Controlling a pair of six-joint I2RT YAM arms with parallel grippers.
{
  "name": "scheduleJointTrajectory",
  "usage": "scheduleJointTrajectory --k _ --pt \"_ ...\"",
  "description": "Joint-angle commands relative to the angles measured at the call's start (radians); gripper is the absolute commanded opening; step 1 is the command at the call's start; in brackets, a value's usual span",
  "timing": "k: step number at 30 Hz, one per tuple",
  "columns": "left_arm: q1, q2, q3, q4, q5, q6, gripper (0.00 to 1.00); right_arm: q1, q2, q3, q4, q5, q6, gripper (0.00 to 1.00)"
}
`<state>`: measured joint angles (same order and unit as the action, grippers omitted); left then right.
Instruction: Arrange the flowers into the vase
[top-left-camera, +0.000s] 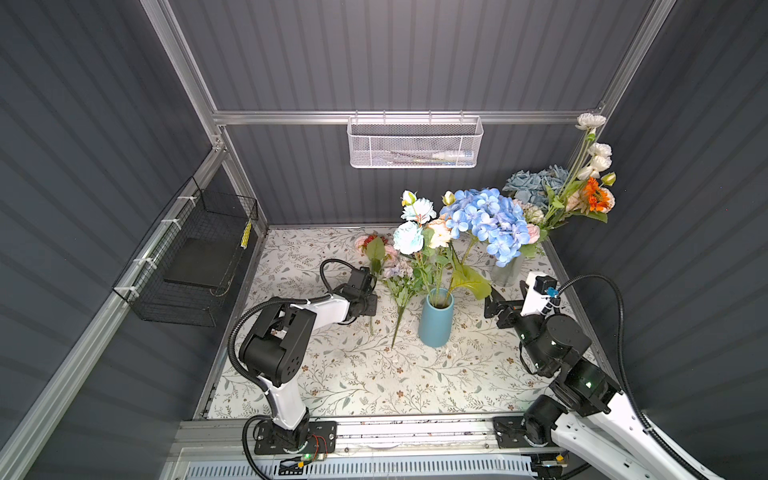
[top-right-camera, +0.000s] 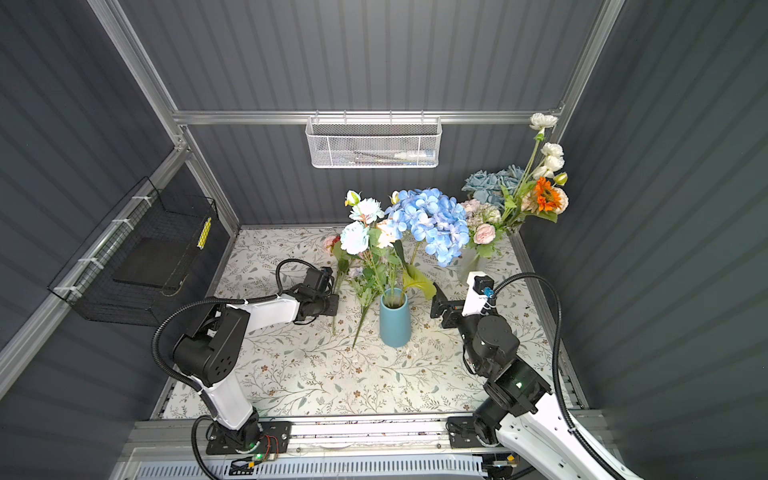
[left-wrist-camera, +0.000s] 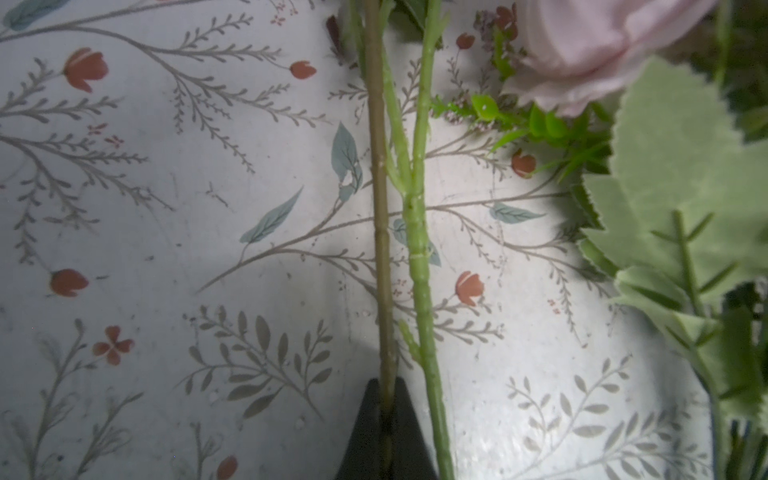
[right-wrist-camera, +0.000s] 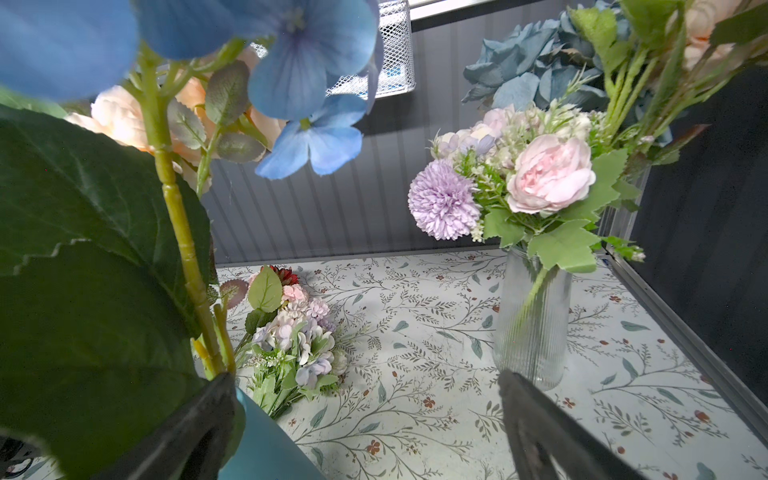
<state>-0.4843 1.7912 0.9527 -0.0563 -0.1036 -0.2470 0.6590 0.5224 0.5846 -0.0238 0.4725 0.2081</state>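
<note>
Black wire basket (top-left-camera: 189, 266): hung on the side wall at 9 o'clock of the worktop (top-left-camera: 353, 374); a dark flat slab is seen inside.
Left gripper (left-wrist-camera: 387, 409): pointed down at the worktop, at 9 o'clock of the blue vase (top-left-camera: 434, 328); the jaws are pinched narrow on an olive stem (left-wrist-camera: 380, 216).
Olive stem: laid flat on the worktop and run toward 12 o'clock to the red and pink spray (top-left-camera: 374, 246). In the left wrist view a lighter green stem (left-wrist-camera: 417, 249) is laid just beside it, outside the grip.
Lilac spray (top-left-camera: 400, 276): laid on the worktop between the left gripper and the blue vase, blossoms toward 12 o'clock, stem end toward 6 o'clock.
Blue vase: stood upright just at 3 o'clock of the worktop's middle.
Flowers in the blue vase: a blue hydrangea (top-left-camera: 488, 220), pale blue roses (top-left-camera: 409, 237) and a peach bloom (top-left-camera: 440, 232) are carried above the rim. A large green leaf (top-left-camera: 471, 282) is drooped toward 3 o'clock.
White mesh basket (top-left-camera: 415, 143): hung on the back wall rail at 12 o'clock.
Right gripper (right-wrist-camera: 365, 380): held just at 3 o'clock of the blue vase; the jaws are spread wide, with nothing between them.
Glass vase (top-left-camera: 508, 272): stood upright in the 2 o'clock corner and filled with a bouquet (right-wrist-camera: 548, 174) of pink, lilac, dusty blue, orange and white blossoms.
</note>
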Motion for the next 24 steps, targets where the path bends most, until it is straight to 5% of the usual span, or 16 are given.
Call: scheduleJointTrajectory --k 1,11,24 --pt "-0.002 -0.039 0.000 -0.007 -0.006 -0.037 0.00 -0.002 -0.006 0.019 0.010 0.011 -0.007 0.99" --pt "0.004 -0.300 -0.154 0.142 -0.059 -0.238 0.00 -0.003 -0.009 0.029 0.016 -0.009 0.001 0.99" --pt "0.006 -0.664 -0.199 0.219 -0.054 -0.265 0.00 -0.002 -0.054 0.120 -0.002 -0.127 -0.025 0.99"
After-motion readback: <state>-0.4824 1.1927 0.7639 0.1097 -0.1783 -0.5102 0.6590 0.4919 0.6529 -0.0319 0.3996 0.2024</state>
